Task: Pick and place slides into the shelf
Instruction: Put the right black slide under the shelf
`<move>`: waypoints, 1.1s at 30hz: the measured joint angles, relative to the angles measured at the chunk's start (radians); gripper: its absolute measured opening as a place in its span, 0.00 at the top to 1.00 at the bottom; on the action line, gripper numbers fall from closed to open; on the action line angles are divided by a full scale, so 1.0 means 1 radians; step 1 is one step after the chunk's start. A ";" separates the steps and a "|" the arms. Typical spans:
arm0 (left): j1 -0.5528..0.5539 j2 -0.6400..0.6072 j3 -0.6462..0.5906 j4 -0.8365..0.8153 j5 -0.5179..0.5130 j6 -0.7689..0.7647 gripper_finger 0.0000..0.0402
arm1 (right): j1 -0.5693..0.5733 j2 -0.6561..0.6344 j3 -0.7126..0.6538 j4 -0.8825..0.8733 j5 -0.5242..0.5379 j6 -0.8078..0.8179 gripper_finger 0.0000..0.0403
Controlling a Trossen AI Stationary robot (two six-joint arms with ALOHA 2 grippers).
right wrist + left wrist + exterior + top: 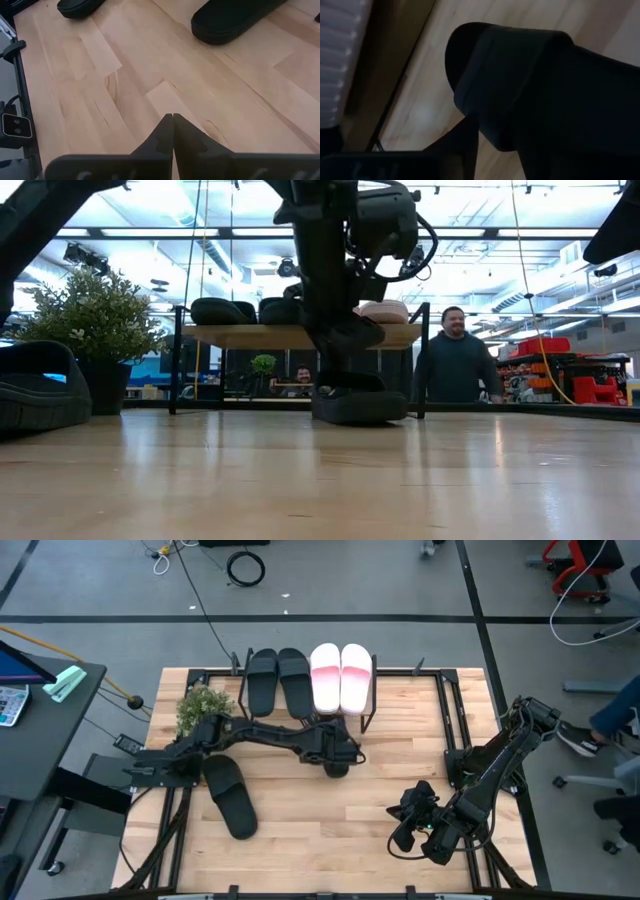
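the left pincer [338,755] is opening over a black slide [360,405] near the tabletop's [330,810] middle; the right pincer [173,131] is sitting closed, empty, near the right front corner.

My left arm reaches across the table's middle, its left gripper [338,755] lowered near the surface; I can't quite make out its fingers. My right gripper [173,131] hangs well above the table, fingers pressed together.

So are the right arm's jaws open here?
No: in the right wrist view the right gripper has its two dark fingers pressed together, empty, over the bare table.
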 joint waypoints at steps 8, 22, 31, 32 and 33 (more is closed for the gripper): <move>-0.081 0.000 0.000 -0.062 0.000 0.049 0.60 | 0.000 0.000 0.000 0.000 0.000 0.000 0.98; -0.269 -0.003 0.000 -0.091 0.120 -0.124 0.97 | -0.001 0.000 0.000 0.000 0.000 0.002 0.98; -0.270 0.016 0.002 0.242 0.221 0.089 0.98 | -0.001 0.000 0.000 0.012 0.000 0.002 0.98; -0.263 0.025 0.002 0.249 0.222 0.100 0.99 | -0.001 0.000 0.000 0.020 0.000 0.002 0.98; -0.255 0.036 0.001 0.256 0.224 0.104 0.99 | 0.000 0.000 0.000 0.023 0.000 0.002 0.98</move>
